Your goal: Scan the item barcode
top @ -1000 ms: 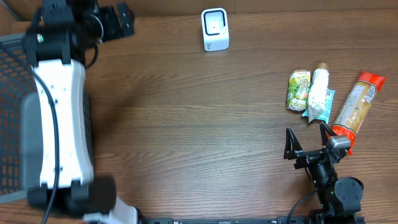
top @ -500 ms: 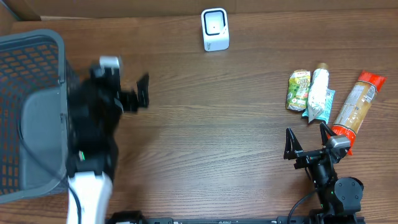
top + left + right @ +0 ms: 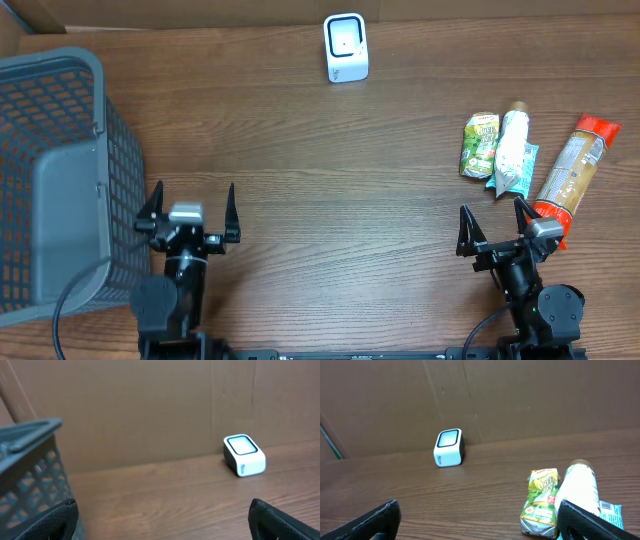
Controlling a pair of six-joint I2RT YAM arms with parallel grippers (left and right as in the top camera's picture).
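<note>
While both claws sit spread wide and empty at the near edge, left gripper [image 3: 193,200] beside the grey mesh plastic basket [image 3: 60,170], right gripper [image 3: 492,225] just short of the goods, take your nearest pick: the long clear packet with red ends [image 3: 572,170]. It's likely light, crinkly and slippery, so pinch across its middle. Beyond lie the soft green drink pouch [image 3: 480,145] and white bottle [image 3: 513,140]; farthest, the small white box scanner [image 3: 346,47].

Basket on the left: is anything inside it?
Inside the basket only its mesh walls and bare grey floor show; no item is visible. Its left side runs past the frame edge, so that part cannot be checked.
</note>
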